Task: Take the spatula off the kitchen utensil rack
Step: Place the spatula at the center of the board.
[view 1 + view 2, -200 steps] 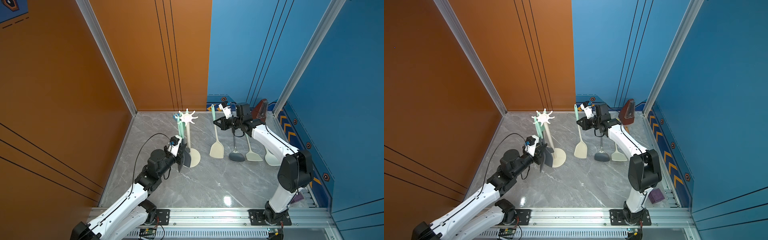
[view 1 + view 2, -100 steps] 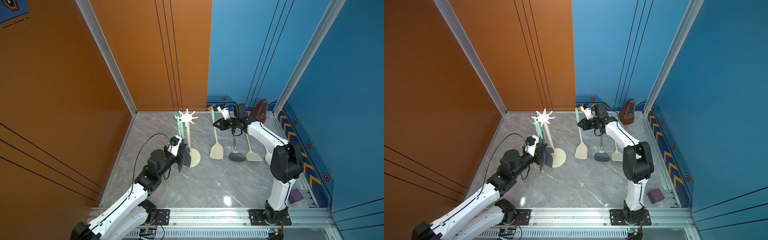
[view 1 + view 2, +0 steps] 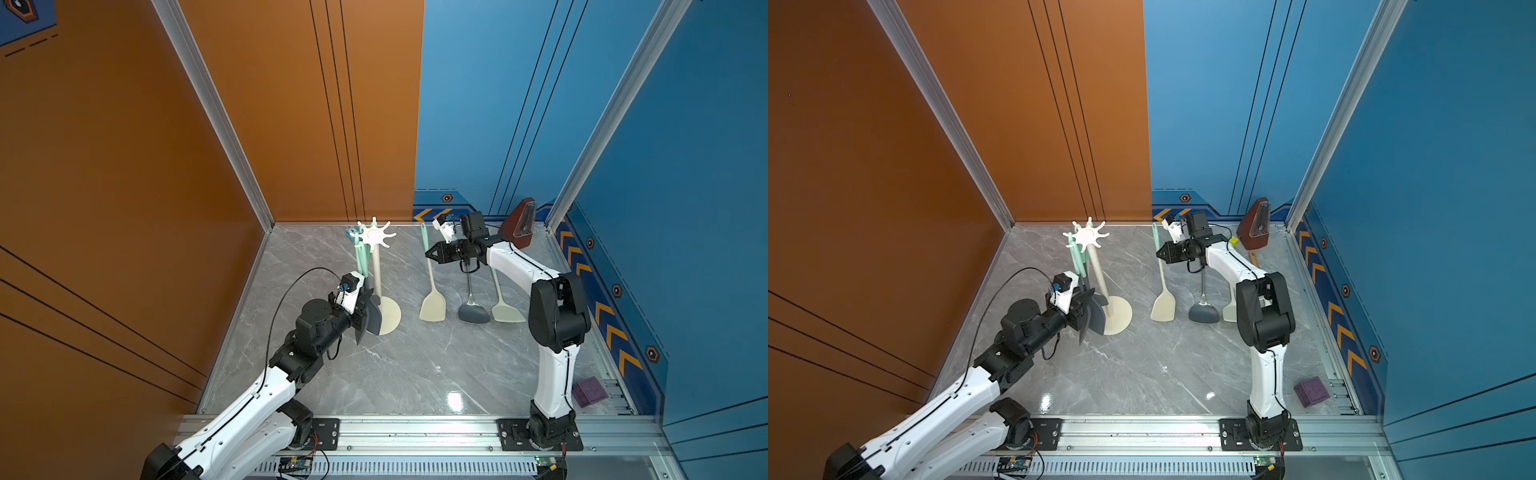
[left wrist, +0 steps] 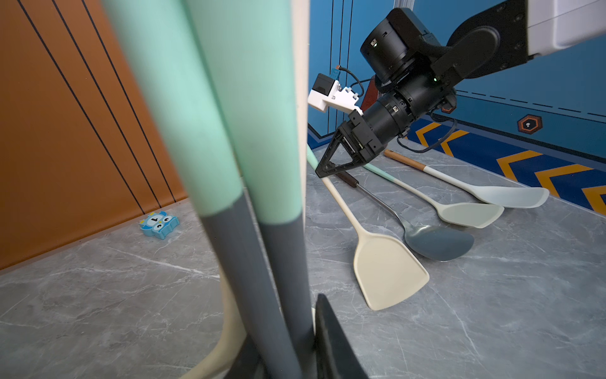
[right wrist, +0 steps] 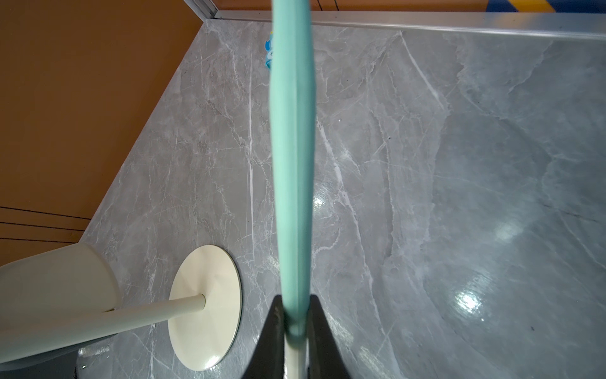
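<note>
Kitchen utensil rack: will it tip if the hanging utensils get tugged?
Likely tippy: the kitchen utensil rack is a tall thin pole on a flat base, with all the hanging utensils on one side. On the glossy table it might slide instead.

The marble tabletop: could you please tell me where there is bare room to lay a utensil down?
Bare: the broad front stretch between the rack's base, the front rail and the purple block; also a strip between that base and the cream spatula. Crowded: beyond it, around the ladle.
</note>
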`<state>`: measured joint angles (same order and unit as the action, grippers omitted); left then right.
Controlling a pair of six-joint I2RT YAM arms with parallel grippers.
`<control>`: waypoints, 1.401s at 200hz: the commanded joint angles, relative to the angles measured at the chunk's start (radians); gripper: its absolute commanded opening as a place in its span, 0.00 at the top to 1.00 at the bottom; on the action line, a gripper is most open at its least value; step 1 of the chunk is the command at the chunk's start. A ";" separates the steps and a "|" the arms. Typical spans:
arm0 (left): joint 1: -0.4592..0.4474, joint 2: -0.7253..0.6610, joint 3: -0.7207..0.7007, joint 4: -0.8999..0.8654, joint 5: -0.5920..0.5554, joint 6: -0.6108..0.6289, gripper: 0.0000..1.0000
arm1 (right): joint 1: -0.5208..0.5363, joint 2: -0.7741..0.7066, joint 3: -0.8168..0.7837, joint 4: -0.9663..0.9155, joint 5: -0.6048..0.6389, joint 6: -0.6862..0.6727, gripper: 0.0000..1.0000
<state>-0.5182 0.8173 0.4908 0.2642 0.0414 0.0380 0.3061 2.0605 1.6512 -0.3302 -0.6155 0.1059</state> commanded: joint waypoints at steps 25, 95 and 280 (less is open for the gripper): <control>-0.002 0.002 -0.011 -0.029 -0.023 0.018 0.76 | -0.006 0.073 0.032 -0.013 0.111 0.016 1.00; 0.000 0.002 -0.013 -0.030 -0.025 0.021 0.76 | -0.005 0.114 0.022 -0.006 0.241 0.084 1.00; -0.001 -0.020 -0.025 -0.031 -0.026 0.014 0.76 | -0.018 0.190 -0.057 -0.018 0.401 0.320 0.92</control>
<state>-0.5182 0.8040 0.4782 0.2577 0.0414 0.0380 0.2996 2.2192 1.6104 -0.2790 -0.2855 0.4393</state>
